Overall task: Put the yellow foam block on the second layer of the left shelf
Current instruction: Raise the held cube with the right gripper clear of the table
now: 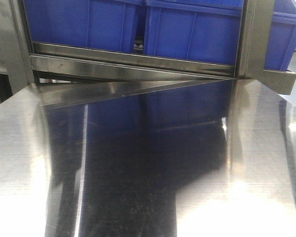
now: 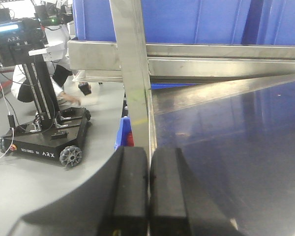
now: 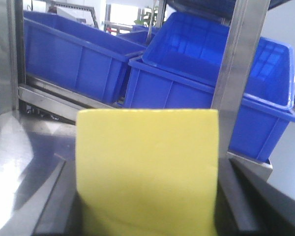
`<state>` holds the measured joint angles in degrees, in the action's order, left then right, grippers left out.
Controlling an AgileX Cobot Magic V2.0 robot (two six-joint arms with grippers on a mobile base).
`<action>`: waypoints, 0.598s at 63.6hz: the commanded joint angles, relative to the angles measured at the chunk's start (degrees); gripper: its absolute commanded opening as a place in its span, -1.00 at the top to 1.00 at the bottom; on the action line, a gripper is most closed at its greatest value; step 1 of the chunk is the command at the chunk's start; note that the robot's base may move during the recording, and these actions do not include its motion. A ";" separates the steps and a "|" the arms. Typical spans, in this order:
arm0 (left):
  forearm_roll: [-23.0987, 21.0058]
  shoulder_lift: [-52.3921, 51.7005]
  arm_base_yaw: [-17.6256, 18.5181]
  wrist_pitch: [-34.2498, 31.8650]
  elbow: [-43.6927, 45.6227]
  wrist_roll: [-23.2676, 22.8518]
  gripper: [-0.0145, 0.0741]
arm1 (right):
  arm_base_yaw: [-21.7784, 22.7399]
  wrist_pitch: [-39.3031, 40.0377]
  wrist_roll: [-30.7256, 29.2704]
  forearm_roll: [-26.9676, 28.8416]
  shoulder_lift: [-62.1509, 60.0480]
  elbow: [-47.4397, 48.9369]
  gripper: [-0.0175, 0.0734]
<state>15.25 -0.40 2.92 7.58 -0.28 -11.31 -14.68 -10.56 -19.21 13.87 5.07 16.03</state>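
Note:
The yellow foam block (image 3: 147, 169) fills the lower middle of the right wrist view, clamped between the two dark fingers (image 3: 56, 201) of my right gripper (image 3: 147, 216), which is shut on it above the steel table. My left gripper (image 2: 148, 189) is shut and empty, its two black pads touching, at the table's left edge beside a steel shelf post (image 2: 132, 73). Neither gripper nor the block shows in the front view. The shelf layer (image 1: 133, 61) with blue bins stands just behind the table.
Blue bins (image 3: 73, 56) sit on the shelf layer ahead, with a larger one (image 3: 211, 78) to the right behind a steel post (image 3: 236, 64). The reflective steel table (image 1: 148, 168) spans the front view. Another wheeled robot base (image 2: 44, 137) stands on the floor to the left.

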 commanded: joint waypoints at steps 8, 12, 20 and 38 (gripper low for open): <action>0.01 -0.79 0.38 -4.93 -1.48 -0.22 0.36 | 0.31 5.99 0.06 0.48 0.14 1.58 -0.09; 0.01 -0.79 0.38 -4.93 -1.48 -0.22 0.36 | 0.31 6.81 0.06 0.48 0.14 1.58 -0.09; 0.01 -0.79 0.38 -4.93 -1.48 -0.22 0.36 | 0.31 6.94 0.06 0.48 0.14 1.58 -0.09; 0.01 -0.79 0.38 -4.93 -1.48 -0.22 0.36 | 0.31 6.94 0.06 0.48 0.14 1.58 -0.09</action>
<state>15.25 -0.40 2.92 7.58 -0.28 -11.31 -14.68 -9.26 -19.17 13.87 4.65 16.03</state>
